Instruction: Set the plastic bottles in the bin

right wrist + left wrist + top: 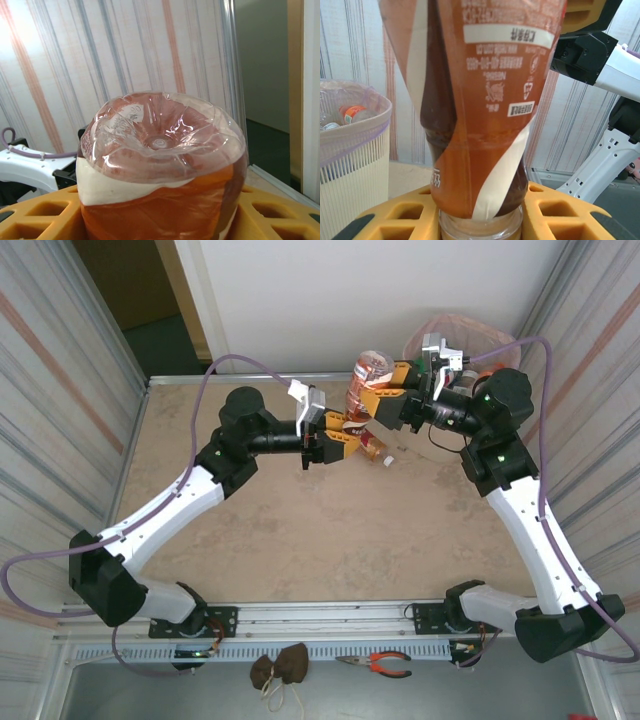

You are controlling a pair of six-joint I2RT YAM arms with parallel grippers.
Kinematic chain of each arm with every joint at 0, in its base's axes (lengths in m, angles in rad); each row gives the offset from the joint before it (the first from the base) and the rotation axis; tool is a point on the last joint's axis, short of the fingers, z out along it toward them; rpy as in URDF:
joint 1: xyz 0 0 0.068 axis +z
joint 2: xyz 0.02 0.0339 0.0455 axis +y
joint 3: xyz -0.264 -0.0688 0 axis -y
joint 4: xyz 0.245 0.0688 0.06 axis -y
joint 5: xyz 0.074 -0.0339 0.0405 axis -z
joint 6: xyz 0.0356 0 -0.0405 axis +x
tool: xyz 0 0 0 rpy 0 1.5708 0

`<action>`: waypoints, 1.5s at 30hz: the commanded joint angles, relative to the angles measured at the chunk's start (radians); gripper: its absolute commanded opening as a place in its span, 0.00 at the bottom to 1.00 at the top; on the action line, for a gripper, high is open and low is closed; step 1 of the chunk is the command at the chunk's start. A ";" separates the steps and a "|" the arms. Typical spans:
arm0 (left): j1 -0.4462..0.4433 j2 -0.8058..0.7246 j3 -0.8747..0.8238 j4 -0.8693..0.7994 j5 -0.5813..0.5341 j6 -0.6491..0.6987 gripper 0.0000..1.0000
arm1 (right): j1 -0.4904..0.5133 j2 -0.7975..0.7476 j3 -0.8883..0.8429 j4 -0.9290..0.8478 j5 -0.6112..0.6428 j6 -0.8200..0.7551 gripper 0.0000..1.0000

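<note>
Pinching the neck of the brown-orange, cream-striped plastic bottle (470,100) in my left gripper (343,432), I am holding it base-up near the pink-rimmed beige mesh bin (355,165). The fingers of my right gripper (160,215) are flanking its body (pressing or not, I cannot tell). If my left lets go too soon, the slick bottle is falling short.

A beige mottled table (300,540) sits between striped walls (60,390), with a white panel (350,290) behind it and a dark doorway (150,310) at the far left. Below its front rail (320,612), on a grey ledge (150,695), lie red-handled pliers (378,664). Just left of them is what may be a brown cloth pouch (280,668).
</note>
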 commanded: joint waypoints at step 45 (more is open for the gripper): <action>-0.008 -0.066 -0.009 -0.229 -0.121 0.102 0.66 | -0.506 0.524 0.494 -0.429 0.579 -0.884 0.43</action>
